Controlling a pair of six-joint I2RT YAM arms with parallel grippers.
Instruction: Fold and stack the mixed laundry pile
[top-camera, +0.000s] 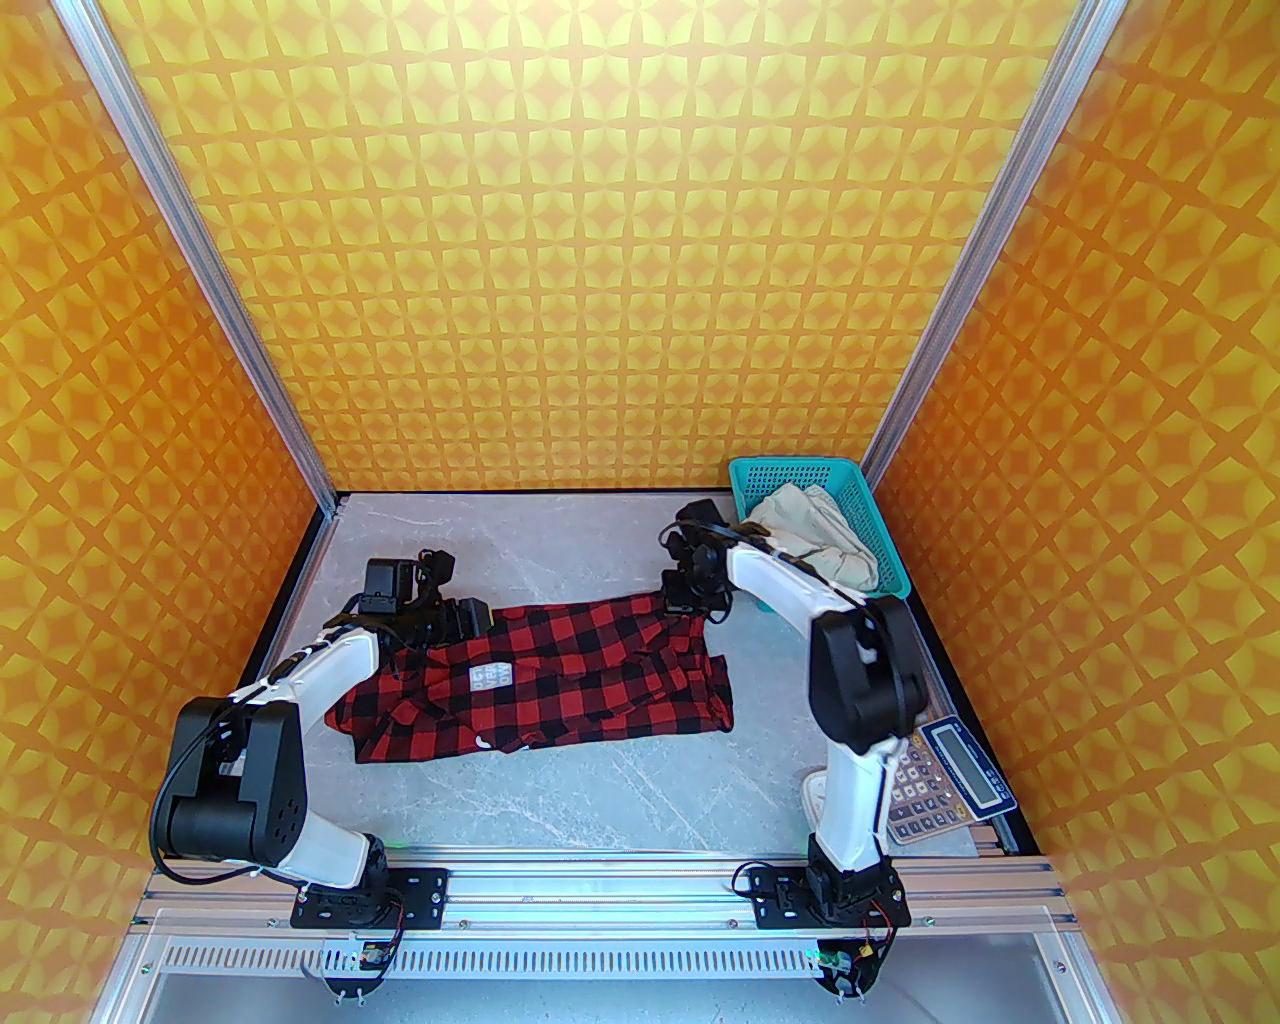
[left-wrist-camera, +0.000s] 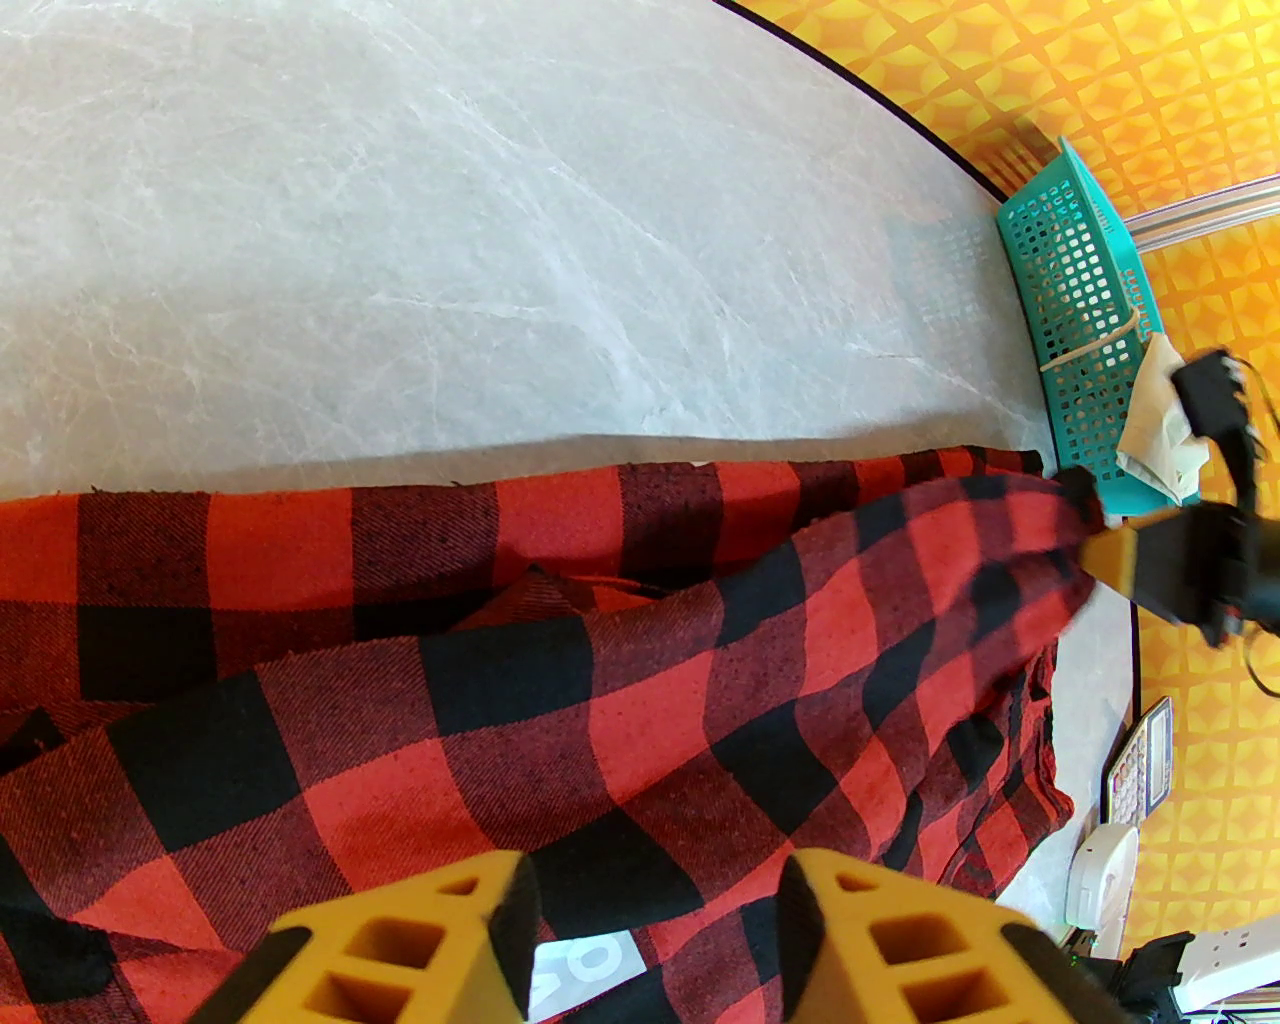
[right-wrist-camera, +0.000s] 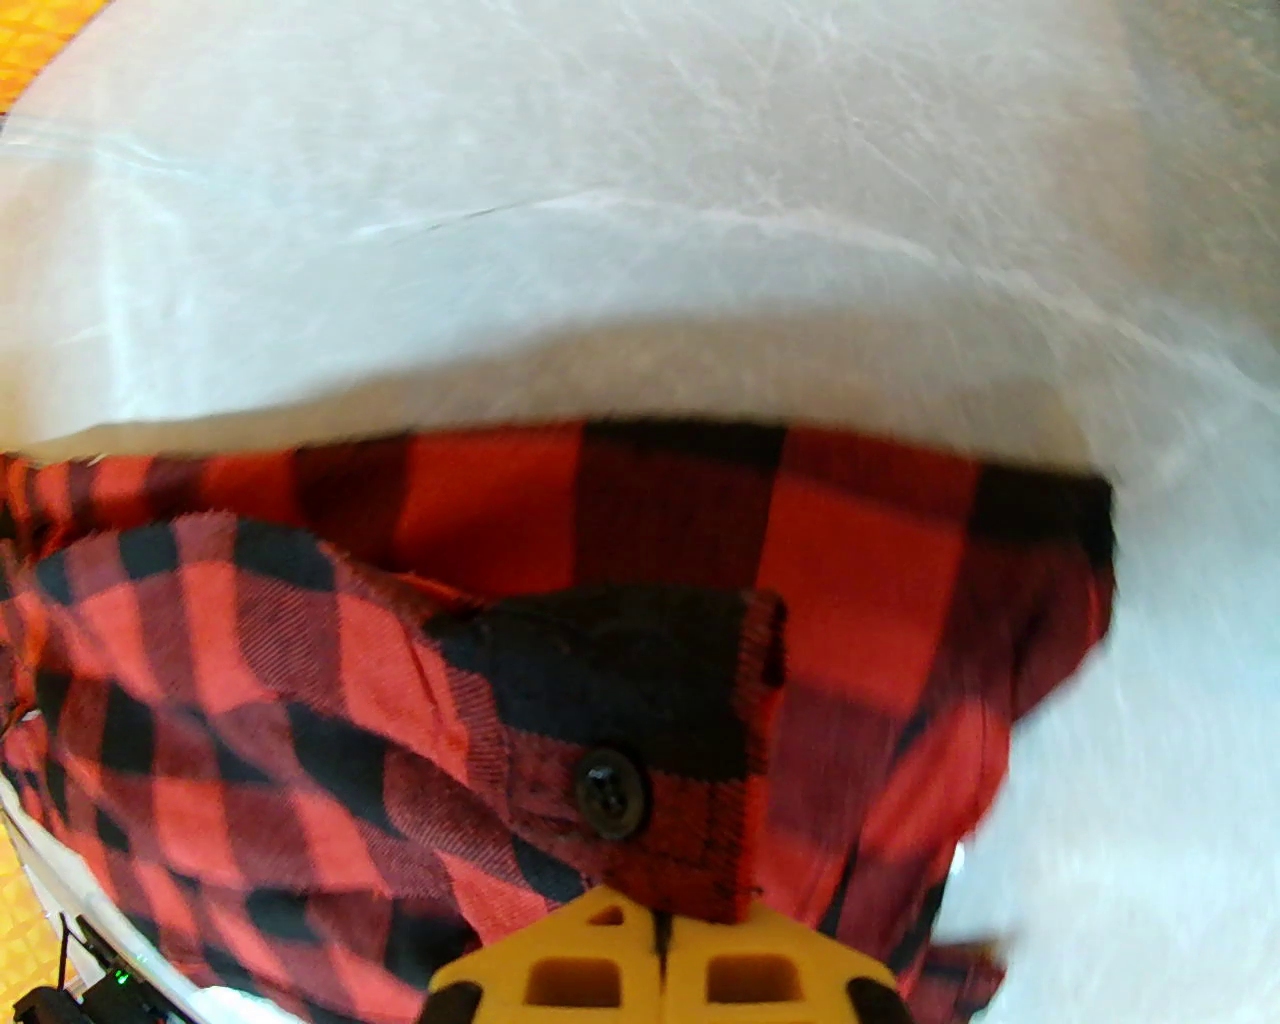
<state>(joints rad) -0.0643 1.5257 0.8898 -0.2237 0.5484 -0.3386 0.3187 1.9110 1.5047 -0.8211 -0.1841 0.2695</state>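
Note:
The red-and-black checked shirt (top-camera: 560, 670) lies spread across the middle of the grey table (top-camera: 560, 540). My right gripper (top-camera: 690, 592) is at the shirt's far right corner, shut on a buttoned edge (right-wrist-camera: 610, 790), and its fingers (right-wrist-camera: 600, 975) press together. The left wrist view has that corner (left-wrist-camera: 1000, 560) lifted toward the right gripper (left-wrist-camera: 1100, 545). My left gripper (top-camera: 455, 622) hovers over the shirt's far left part. Its yellow fingers (left-wrist-camera: 420, 950) stand apart, with flat cloth and a white patch (left-wrist-camera: 590, 965) in the gap. The cream trousers (top-camera: 815, 535) lie in the basket.
A teal mesh basket (top-camera: 795, 468) stands at the back right corner, close behind the right arm. A calculator (top-camera: 940, 780) and a white object (top-camera: 815, 795) sit at the near right edge. Bare table stretches behind and in front of the shirt.

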